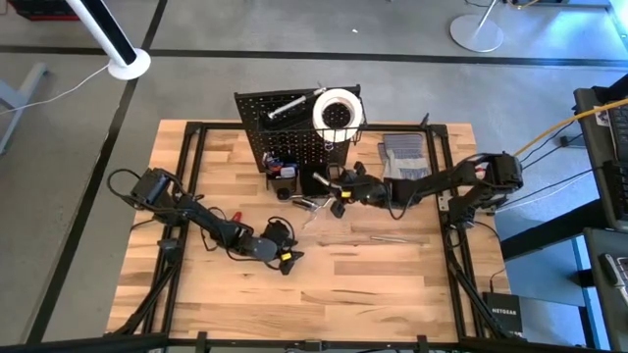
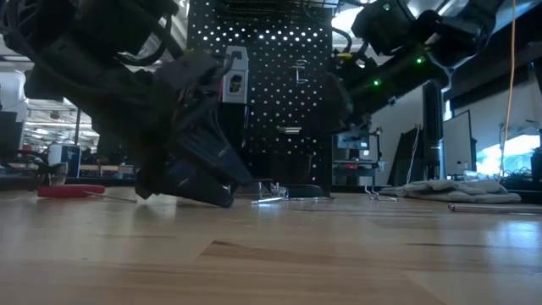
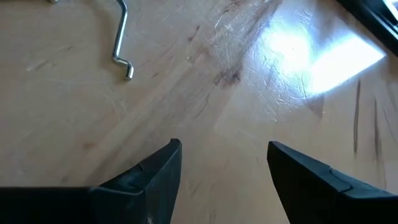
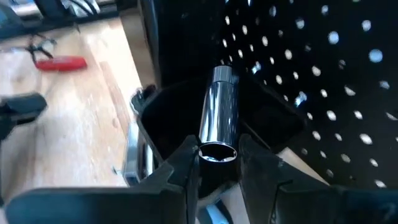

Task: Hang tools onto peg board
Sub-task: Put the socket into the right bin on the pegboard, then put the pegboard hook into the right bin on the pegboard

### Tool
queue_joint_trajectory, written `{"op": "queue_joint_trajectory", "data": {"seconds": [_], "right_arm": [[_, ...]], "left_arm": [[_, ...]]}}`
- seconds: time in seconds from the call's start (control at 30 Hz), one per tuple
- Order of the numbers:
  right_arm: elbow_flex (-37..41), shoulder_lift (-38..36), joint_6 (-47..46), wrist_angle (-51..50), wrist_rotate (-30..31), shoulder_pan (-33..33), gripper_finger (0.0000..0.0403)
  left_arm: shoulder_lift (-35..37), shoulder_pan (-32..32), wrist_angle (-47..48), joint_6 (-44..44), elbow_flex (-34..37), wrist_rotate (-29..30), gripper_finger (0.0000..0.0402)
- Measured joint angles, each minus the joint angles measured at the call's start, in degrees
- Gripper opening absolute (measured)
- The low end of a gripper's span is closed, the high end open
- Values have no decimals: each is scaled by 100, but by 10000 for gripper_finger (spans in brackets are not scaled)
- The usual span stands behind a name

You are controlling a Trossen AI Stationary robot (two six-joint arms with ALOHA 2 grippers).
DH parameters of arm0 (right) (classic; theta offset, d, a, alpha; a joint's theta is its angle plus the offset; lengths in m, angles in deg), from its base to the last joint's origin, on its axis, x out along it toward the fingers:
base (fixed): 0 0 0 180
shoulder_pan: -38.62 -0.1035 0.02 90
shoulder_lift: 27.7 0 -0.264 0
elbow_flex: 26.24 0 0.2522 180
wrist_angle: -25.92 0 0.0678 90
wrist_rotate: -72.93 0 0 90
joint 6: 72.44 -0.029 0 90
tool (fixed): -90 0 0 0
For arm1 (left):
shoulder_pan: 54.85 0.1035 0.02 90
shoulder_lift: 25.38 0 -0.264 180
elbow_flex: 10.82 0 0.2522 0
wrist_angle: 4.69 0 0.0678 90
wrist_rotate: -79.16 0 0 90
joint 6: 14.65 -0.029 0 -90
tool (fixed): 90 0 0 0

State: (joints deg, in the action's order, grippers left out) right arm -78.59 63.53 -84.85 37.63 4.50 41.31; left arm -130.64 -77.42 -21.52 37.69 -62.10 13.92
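Right wrist view: right claw (image 4: 219, 163) clamping shiny chrome steel cylinder tool (image 4: 221, 115) by its end, hovering over small black bin (image 4: 166, 124) at black perforated peg board (image 4: 323, 68). Rigid, slick, likely slipping; grip at one end. Left claw (image 3: 224, 165) resting apart above wooden worktop (image 3: 261, 93).

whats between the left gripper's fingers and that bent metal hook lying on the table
Only bare wooden table. In the left wrist view the open left gripper holds nothing, and the bent metal hook lies ahead with no object between.

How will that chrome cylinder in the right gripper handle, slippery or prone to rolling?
The chrome cylinder looks polished and smooth, so probably slippery between the right gripper fingers. Round body: likely rolls if dropped on the table. Looks rigid metal, probably heavy for its size.
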Motion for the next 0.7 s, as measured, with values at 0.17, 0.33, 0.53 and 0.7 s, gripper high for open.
{"op": "queue_joint_trajectory", "data": {"seconds": [0.17, 0.33, 0.53, 0.7], "right_arm": [[0, 2, -82, 164, -167, 86, 97], [-2, 2, -132, 199, -139, 83, 131], [0, -58, -133, 98, -490, 80, 178], [-7, -875, -184, -1152, -1087, 64, 193]], "left_arm": [[0, -10, 5, 0, 2, -5, 223], [0, -36, 2, 3, 2, -9, 223], [0, -43, 0, 15, 2, -17, 223], [0, -70, 0, -31, 2, -22, 223]]}}
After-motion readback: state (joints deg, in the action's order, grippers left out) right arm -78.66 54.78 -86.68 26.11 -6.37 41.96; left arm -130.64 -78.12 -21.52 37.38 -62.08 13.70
